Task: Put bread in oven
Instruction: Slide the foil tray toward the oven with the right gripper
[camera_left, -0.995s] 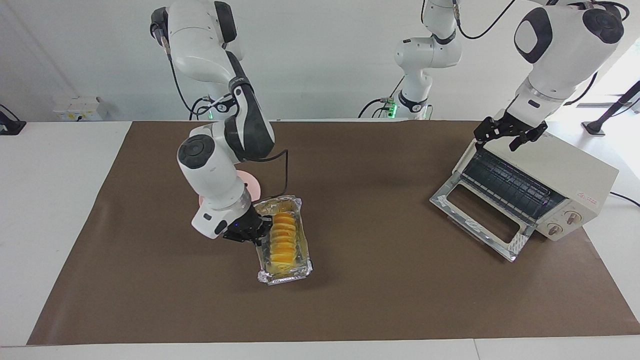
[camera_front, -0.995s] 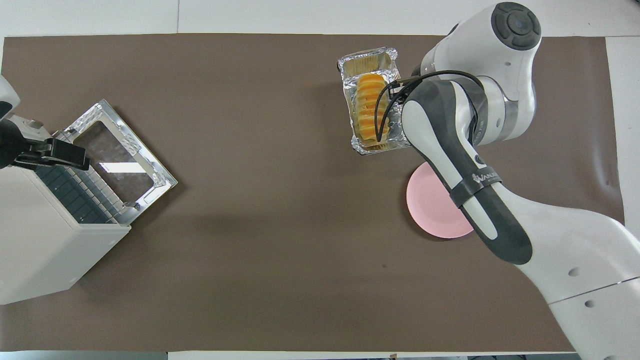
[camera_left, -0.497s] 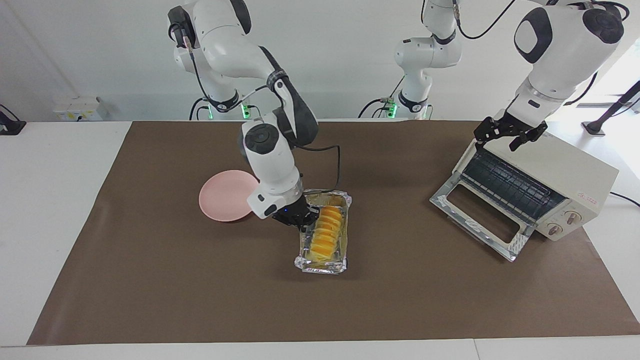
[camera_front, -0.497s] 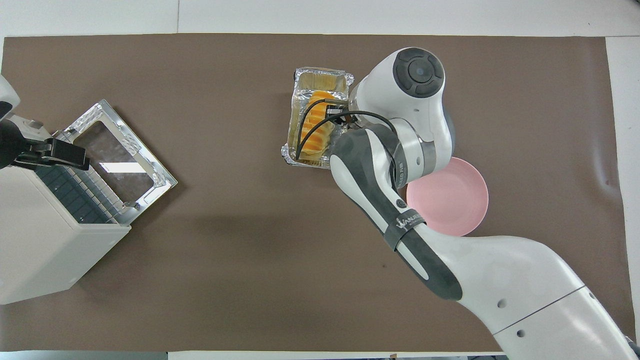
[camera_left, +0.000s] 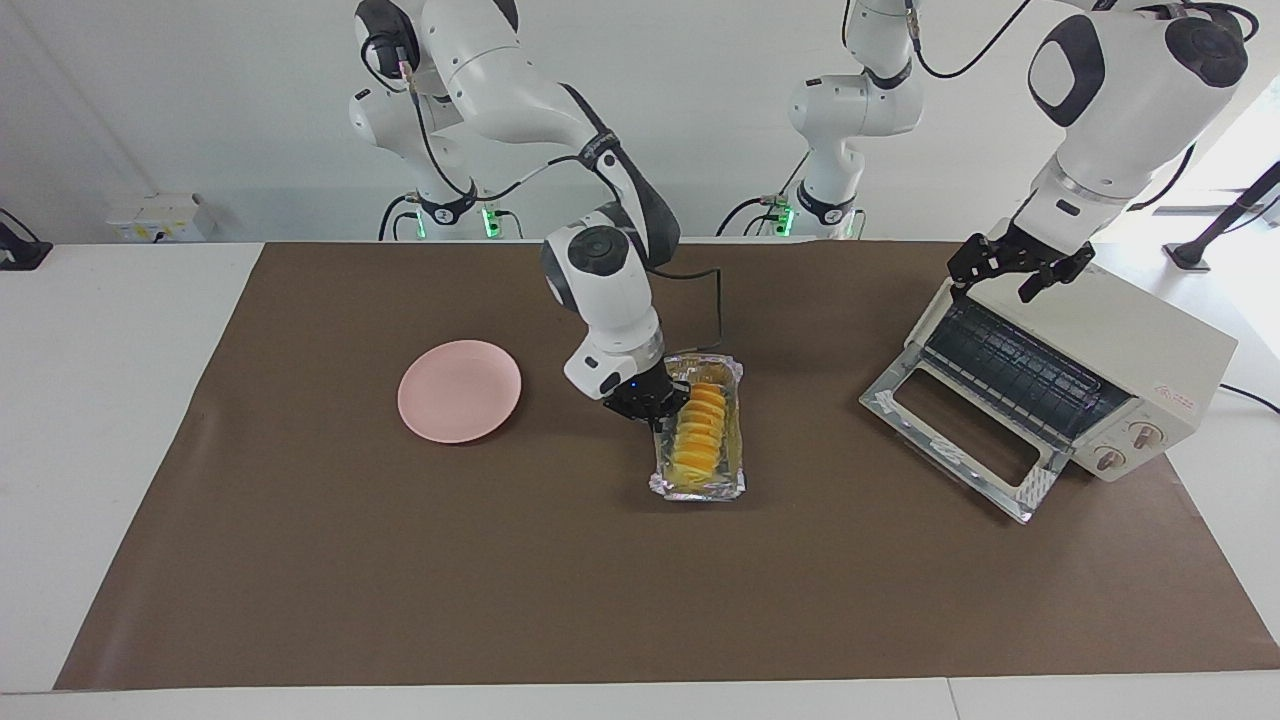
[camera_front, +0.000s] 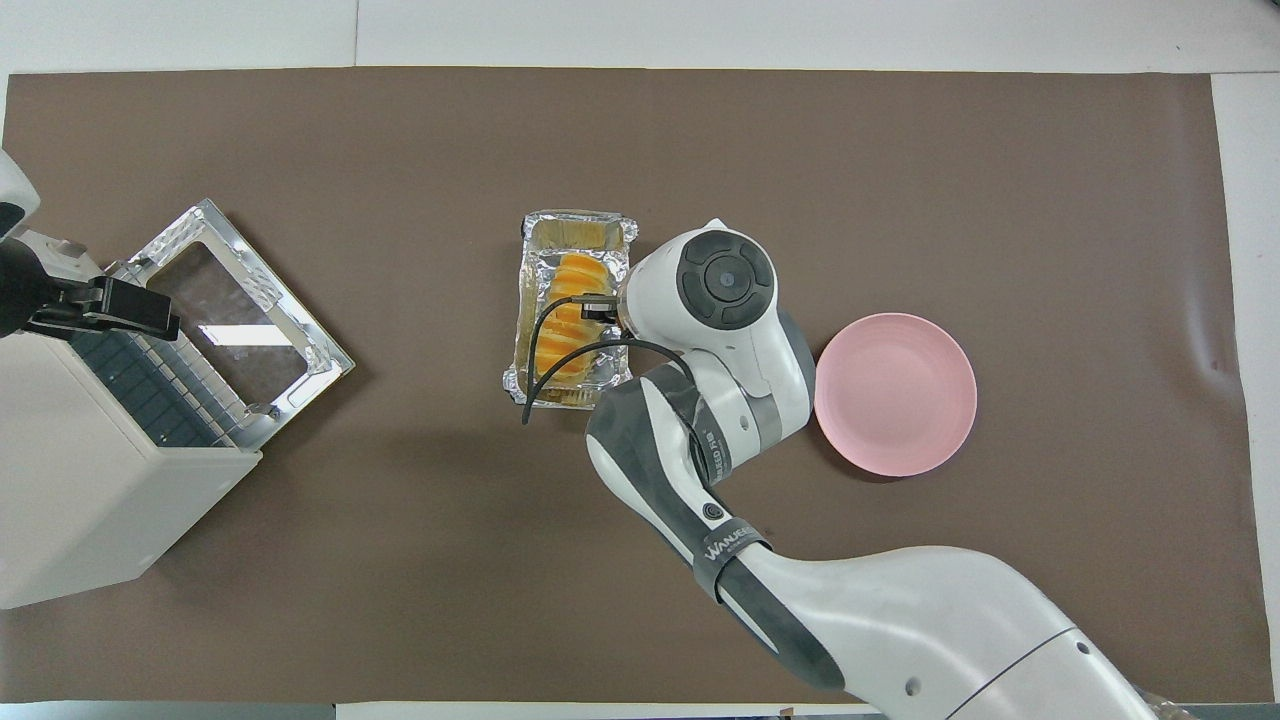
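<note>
From across the table the right gripper (camera_left: 655, 408) shows clamped on the rim of the foil tray (camera_left: 733, 440) holding the bread (camera_left: 697, 432); from above, the arm's own wrist hides that grip. The tray seems lifted off the brown mat (camera_left: 400, 560) (its height is hard to judge), between the pink plate (camera_left: 459, 390) and the oven (camera_left: 1130, 350), whose door (camera_left: 960, 440) lies open. The left gripper (camera_left: 1018, 268) waits over the oven's top, fingers apart.

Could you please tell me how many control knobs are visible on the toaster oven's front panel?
2. Both sit on the oven panel beside the open door: one knob nearer the robots, the other knob just farther from them. The overhead view shows only one knob.
</note>
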